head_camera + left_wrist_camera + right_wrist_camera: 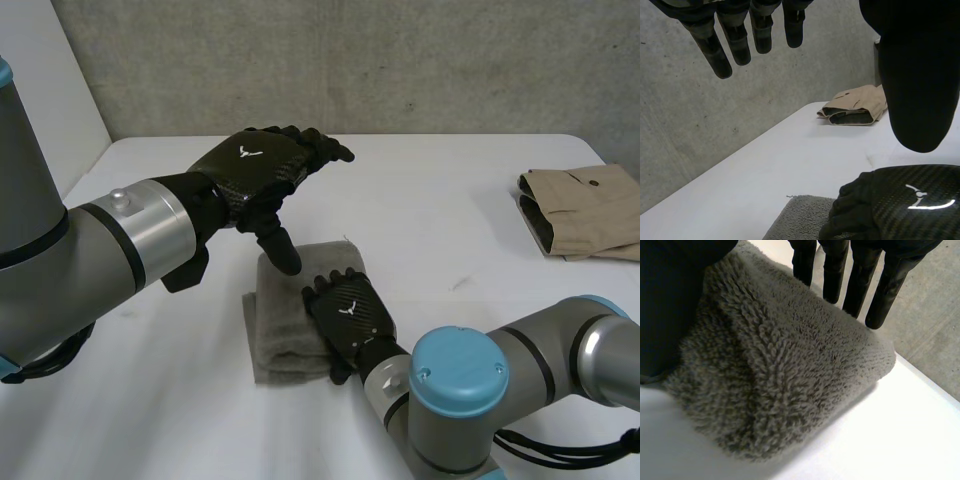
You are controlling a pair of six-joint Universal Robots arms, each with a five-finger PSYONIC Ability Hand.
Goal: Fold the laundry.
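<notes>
Mid-table, towel: a grey towel (285, 330) lies folded into a thick pad on the white table (440, 200), its pile coarse and looped (the right wrist view shows a plump, rounded fold).
Right hand: the right hand (350, 315) lies palm-down on the towel's 3 o'clock side, its arm coming in from 5 o'clock.
Right fingers: the fingers (835, 270) are stretched out nearly straight across the top of the cloth, resting on it rather than clutching it; the thumb sits beside the near fold.
Left hand: the left hand (255, 165) hangs in the air above the towel's 11 o'clock corner, holding nothing.
Left fingers: the fingers (735, 40) are spread and relaxed, the thumb pointing down toward the towel's far edge; its tip hangs clear of the cloth.
Beige garment: a folded beige garment (585, 210) lies at 2 o'clock from the towel, well apart, by the table's edge.
Backdrop: a grey concrete wall (350, 60) stands behind the table.
</notes>
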